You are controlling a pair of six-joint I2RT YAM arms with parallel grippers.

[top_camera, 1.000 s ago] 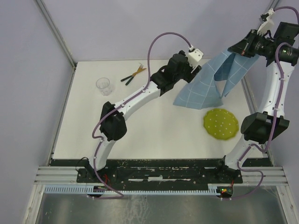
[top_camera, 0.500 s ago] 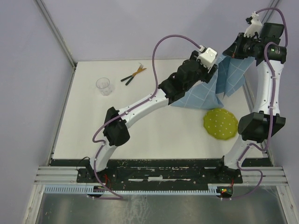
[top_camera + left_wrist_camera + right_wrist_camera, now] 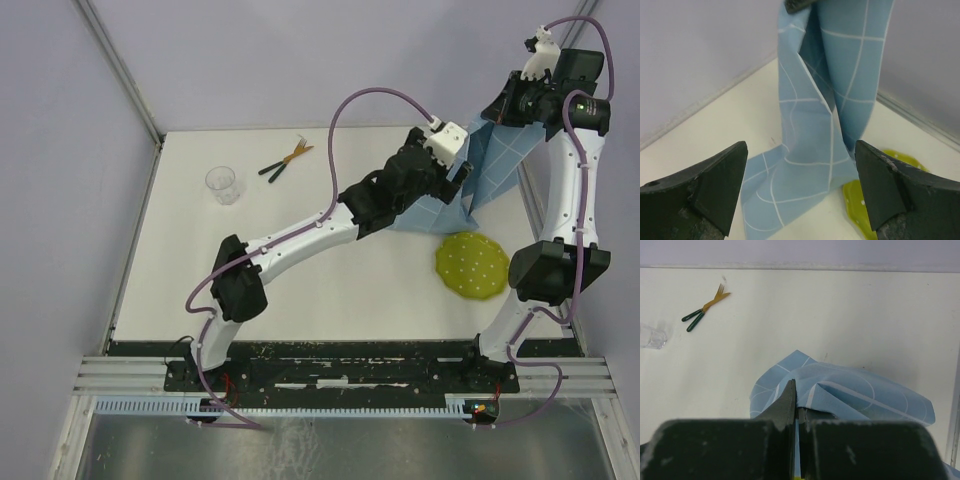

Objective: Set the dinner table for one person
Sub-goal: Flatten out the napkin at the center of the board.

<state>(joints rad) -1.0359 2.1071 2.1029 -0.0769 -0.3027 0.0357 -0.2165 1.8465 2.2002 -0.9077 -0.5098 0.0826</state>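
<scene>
Item 1: surface [image 3: 330, 270], off-white, matte, rectangular, filling the floor of the walled cell in front of both arm bases; it carries every item below. Item 2: cloth [image 3: 500, 165], light blue with a white grid, at the far right of the surface; its top is pinched and lifted high, the body hangs in long vertical folds, and the lower end lies crumpled on the surface. Item 3: right gripper [image 3: 794, 390], raised above the far right corner, jaws pressed together on the top edge of the cloth, which spills out below them. Item 4: left gripper [image 3: 800, 150], reached across toward the hanging cloth, jaws spread wide with nothing between them; the cloth hangs just ahead of the fingers, apart from both. Item 5: plate [image 3: 472, 265], round, yellow-green with small white dots, flat on the right side of the surface, just beside the lower end of the cloth; contact between the two cannot be told. Item 6: glass [image 3: 225, 185], clear, upright, at the far left of the surface. Item 7: fork and knife [image 3: 285, 160], gold-coloured with dark green handles, lying crossed near the far edge, near the glass and well apart from the cloth and plate.
</scene>
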